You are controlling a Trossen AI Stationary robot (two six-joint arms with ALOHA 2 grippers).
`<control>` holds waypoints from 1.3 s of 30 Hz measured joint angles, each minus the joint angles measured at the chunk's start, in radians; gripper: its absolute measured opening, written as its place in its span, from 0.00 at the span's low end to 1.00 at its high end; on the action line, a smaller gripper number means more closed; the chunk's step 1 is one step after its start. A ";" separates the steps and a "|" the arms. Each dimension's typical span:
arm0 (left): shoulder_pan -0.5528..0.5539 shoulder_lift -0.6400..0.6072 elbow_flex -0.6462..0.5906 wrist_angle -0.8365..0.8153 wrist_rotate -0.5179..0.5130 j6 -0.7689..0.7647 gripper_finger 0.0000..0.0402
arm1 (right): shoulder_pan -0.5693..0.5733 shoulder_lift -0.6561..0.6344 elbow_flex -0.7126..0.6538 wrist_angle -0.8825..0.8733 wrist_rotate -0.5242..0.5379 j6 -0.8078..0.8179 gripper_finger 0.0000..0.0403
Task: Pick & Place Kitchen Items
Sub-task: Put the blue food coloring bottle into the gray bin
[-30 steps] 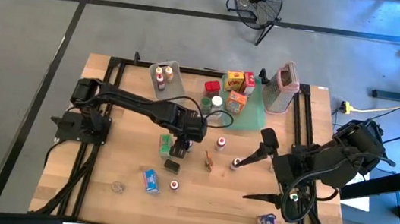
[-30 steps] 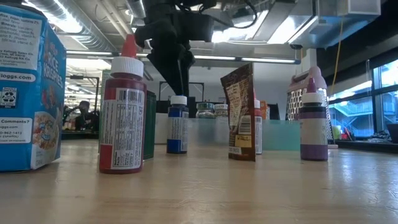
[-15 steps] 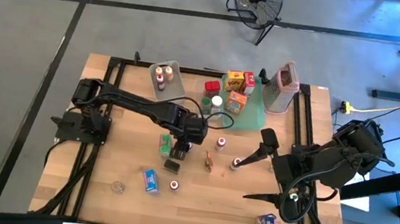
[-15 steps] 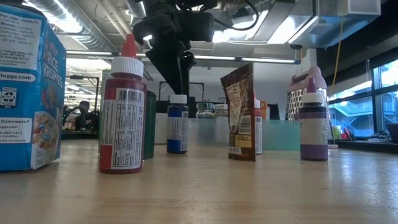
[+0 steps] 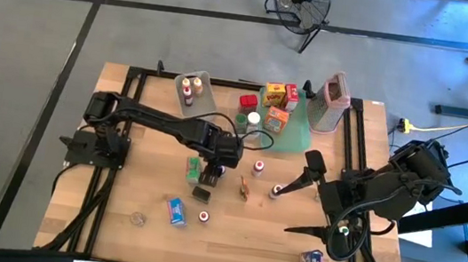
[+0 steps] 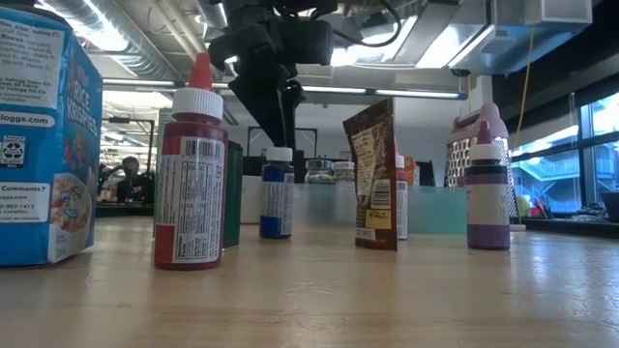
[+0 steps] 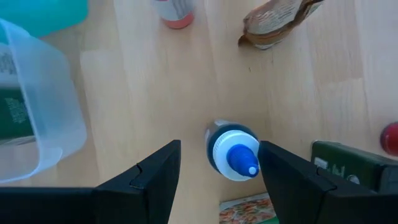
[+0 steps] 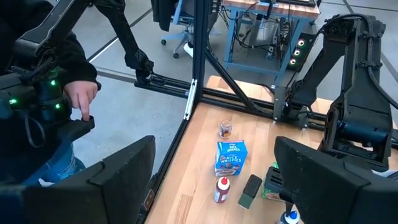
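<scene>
Two spread fingers of left gripper straddling small blue-capped bottle: lower straight, centre cap, then pinch

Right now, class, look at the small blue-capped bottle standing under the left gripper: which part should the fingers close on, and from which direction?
Probably the body just below the cap, from straight above. The blue-capped bottle stands upright on the table, apart from its neighbours, and the left gripper hangs open over it, a finger on either side. The cap tapers to a tip, so the wider body offers steadier purchase.
</scene>
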 joint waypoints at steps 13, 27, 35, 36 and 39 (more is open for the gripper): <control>0.024 -0.005 0.000 -0.001 0.001 0.020 0.53 | 0.000 0.000 0.000 -0.007 0.001 0.006 0.82; 0.020 -0.007 0.000 -0.001 0.056 0.007 0.53 | 0.000 0.000 0.000 -0.024 0.002 0.018 0.83; 0.020 -0.004 0.000 -0.017 0.055 0.012 0.53 | 0.000 0.000 0.000 -0.024 0.001 0.017 0.83; 0.020 -0.003 0.000 -0.017 0.055 0.012 0.53 | 0.000 0.000 0.000 -0.024 0.002 0.017 0.83; 0.020 -0.003 0.000 -0.014 0.055 0.020 0.53 | 0.000 0.000 0.000 -0.024 0.001 0.016 0.83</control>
